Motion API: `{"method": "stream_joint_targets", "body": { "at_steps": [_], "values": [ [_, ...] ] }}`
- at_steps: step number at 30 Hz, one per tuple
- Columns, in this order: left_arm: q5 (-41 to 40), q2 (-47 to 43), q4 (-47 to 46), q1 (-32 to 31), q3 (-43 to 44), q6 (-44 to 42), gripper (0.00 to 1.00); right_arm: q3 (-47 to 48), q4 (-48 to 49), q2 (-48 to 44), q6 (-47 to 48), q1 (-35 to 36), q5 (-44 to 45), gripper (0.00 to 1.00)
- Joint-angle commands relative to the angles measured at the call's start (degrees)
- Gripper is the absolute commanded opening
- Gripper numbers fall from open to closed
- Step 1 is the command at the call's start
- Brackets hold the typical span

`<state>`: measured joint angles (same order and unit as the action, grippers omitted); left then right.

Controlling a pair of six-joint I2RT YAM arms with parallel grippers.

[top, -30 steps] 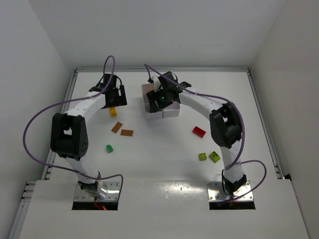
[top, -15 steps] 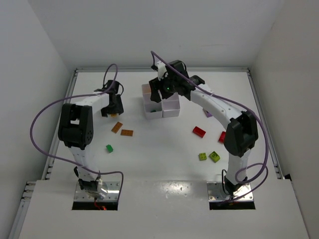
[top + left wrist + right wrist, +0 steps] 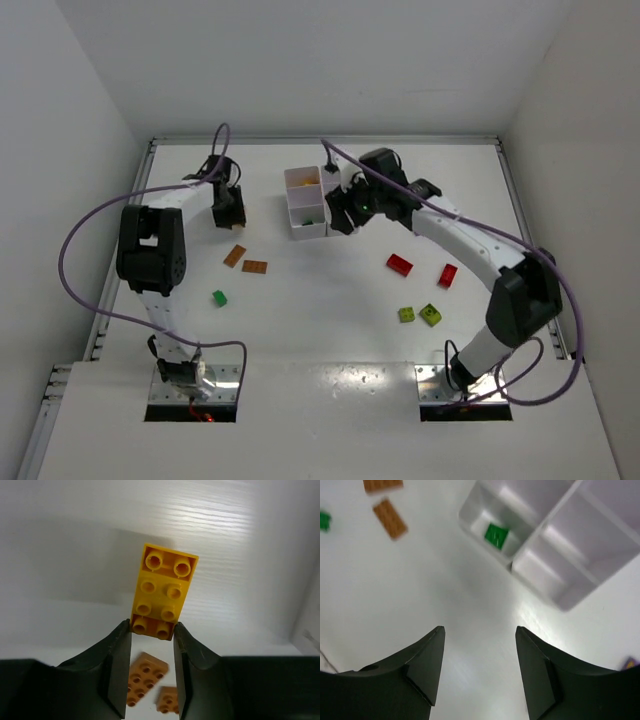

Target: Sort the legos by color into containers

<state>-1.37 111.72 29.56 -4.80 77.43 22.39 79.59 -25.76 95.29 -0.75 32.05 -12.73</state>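
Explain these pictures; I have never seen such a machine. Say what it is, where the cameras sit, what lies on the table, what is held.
These are two robot arms at the near edge of a table. One picture looks down from overhead; the other two come from cameras on each wrist. The left gripper is shut on a yellow brick. The right gripper is open and empty, near the white tray, which holds a green brick. Lying loose: two orange plates, a second green brick, two red bricks and two lime bricks.
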Motion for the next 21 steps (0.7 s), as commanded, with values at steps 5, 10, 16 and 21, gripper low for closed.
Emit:
{"method": "stream_joint_targets", "body": {
  "at_steps": [5, 10, 16, 21],
  "values": [
    [18.5, -10.9, -2.1, -7.7, 8.6, -9.3, 0.00, -20.8, 0.4, -16.7, 12.6, -2.9, -1.0, 0.59],
    [26.8, -11.4, -2.1, -12.5, 14.5, -11.5, 0.00, -23.7, -0.7, -18.6, 13.2, -4.0, -0.5, 0.59],
    [28.6, -4.2, 3.3, -14.8, 23.2, -15.7, 0.06, -23.2, -0.7, -18.6, 12.0, -4.5, -0.5, 0.63],
    [21.3, 4.5, 13.3, -15.3, 37.4, -23.7, 0.07, -22.6, -0.7, -19.2, 11.5, -5.1, -1.0, 0.63]
  ]
}}
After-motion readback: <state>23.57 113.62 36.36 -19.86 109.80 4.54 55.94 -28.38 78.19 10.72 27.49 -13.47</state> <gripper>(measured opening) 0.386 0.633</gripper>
